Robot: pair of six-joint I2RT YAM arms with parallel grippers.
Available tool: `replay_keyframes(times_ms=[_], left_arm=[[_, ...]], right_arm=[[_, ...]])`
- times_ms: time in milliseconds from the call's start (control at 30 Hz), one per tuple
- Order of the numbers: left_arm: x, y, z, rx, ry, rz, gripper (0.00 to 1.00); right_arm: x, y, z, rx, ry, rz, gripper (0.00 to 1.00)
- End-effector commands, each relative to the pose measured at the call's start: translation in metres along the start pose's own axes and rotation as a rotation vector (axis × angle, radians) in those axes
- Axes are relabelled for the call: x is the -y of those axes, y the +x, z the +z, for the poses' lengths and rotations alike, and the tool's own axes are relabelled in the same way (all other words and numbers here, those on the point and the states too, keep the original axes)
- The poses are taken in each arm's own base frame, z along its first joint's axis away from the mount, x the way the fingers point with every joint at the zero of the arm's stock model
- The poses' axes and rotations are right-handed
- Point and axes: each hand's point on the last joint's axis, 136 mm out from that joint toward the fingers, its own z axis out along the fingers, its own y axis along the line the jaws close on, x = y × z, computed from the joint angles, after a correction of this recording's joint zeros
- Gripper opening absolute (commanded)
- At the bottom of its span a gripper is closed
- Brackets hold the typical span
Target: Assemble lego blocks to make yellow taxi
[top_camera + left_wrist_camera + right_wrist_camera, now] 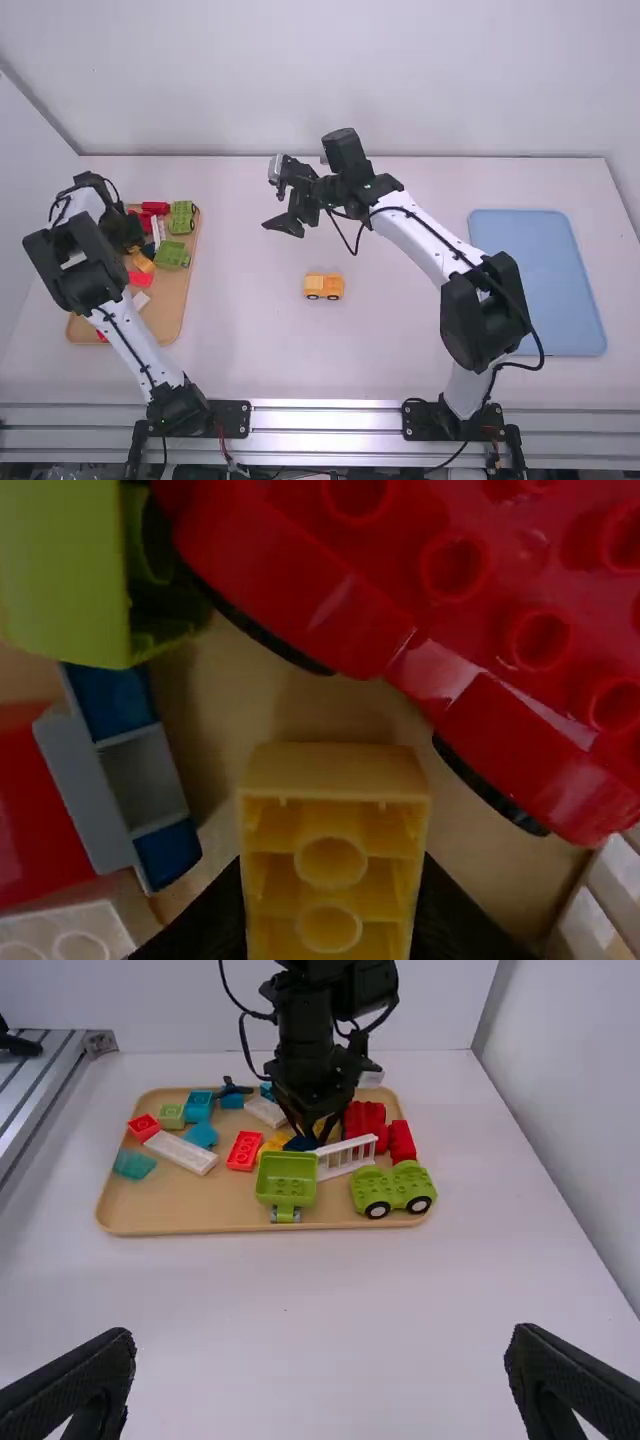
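Note:
My left gripper (126,234) is low over the wooden tray's far part. In the left wrist view, that gripper (325,920) is shut on a yellow block (330,880), its hollow underside facing the camera. An orange-yellow car piece (324,286) on wheels stands alone mid-table. My right gripper (288,222) hangs over the table, beyond and left of that piece. In the right wrist view, the right gripper (320,1380) is wide open with nothing between its fingers. Another orange-yellow block (142,262) lies in the tray, just nearer than the left gripper.
The wooden tray (200,1222) holds green vehicles (395,1190), red bricks (245,1150), white pieces and blue ones. In the left wrist view, a red wheeled piece (480,630) lies close by the held block. A blue mat (545,285) lies at the table's right.

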Motion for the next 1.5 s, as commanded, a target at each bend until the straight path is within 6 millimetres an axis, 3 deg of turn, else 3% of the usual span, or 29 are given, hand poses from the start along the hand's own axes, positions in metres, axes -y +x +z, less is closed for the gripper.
replay_keyframes(times_ms=[0,167,300,433,567,600,633,700,767,800,900,1067,1167,1200,1300,1333,1433,1467], left_arm=[[-0.004,0.011,0.010,-0.034,-0.006,-0.018,0.30],[-0.004,0.000,0.004,-0.001,-0.006,-0.044,0.26],[-0.002,-0.014,-0.018,0.049,0.007,-0.040,0.19],[0.006,-0.029,-0.055,0.142,0.051,-0.028,0.18],[0.009,-0.037,-0.107,0.245,0.077,-0.016,0.17],[0.021,-0.036,-0.127,0.277,0.131,0.046,0.16],[0.028,-0.036,-0.133,0.291,0.157,0.073,0.15],[0.067,-0.035,-0.167,0.379,0.313,0.199,0.06],[0.097,-0.031,-0.189,0.438,0.432,0.316,0.06],[0.103,-0.029,-0.193,0.448,0.453,0.339,0.06],[0.156,-0.001,-0.227,0.512,0.647,0.562,0.06],[0.193,0.033,-0.240,0.530,0.737,0.687,0.04],[0.227,0.072,-0.245,0.624,0.827,0.817,0.04],[0.227,0.072,-0.245,0.624,0.827,0.817,0.04],[0.248,0.112,-0.254,0.771,0.865,0.895,0.14],[0.248,0.114,-0.255,0.776,0.869,0.892,0.14],[0.268,0.157,-0.273,0.864,1.029,0.936,0.11],[0.270,0.162,-0.275,0.869,1.054,0.953,0.10]], right_arm=[[0.005,-0.004,0.000,0.010,0.003,-0.008,0.99],[0.005,-0.004,-0.001,0.007,0.006,-0.006,0.99],[0.011,-0.002,-0.004,0.003,0.023,0.009,0.98],[0.020,0.000,-0.011,0.012,0.047,0.053,0.99],[0.029,-0.001,-0.024,0.046,0.043,0.059,0.99],[0.032,-0.003,-0.029,0.064,0.041,0.075,0.99],[0.033,-0.004,-0.031,0.072,0.042,0.078,0.99],[0.040,-0.009,-0.039,0.105,0.050,0.084,0.99],[0.045,-0.016,-0.045,0.143,0.050,0.099,0.99],[0.046,-0.017,-0.046,0.151,0.047,0.102,0.99],[0.050,-0.027,-0.060,0.214,0.022,0.108,0.99],[0.053,-0.028,-0.073,0.243,0.000,0.115,0.99],[0.051,-0.027,-0.081,0.257,-0.027,0.124,0.99],[0.051,-0.027,-0.081,0.257,-0.027,0.124,0.99],[0.046,-0.024,-0.087,0.270,-0.074,0.146,0.99],[0.046,-0.024,-0.088,0.271,-0.078,0.147,0.99],[0.026,-0.024,-0.087,0.325,-0.216,0.106,0.98],[0.024,-0.024,-0.087,0.331,-0.231,0.103,0.99]])
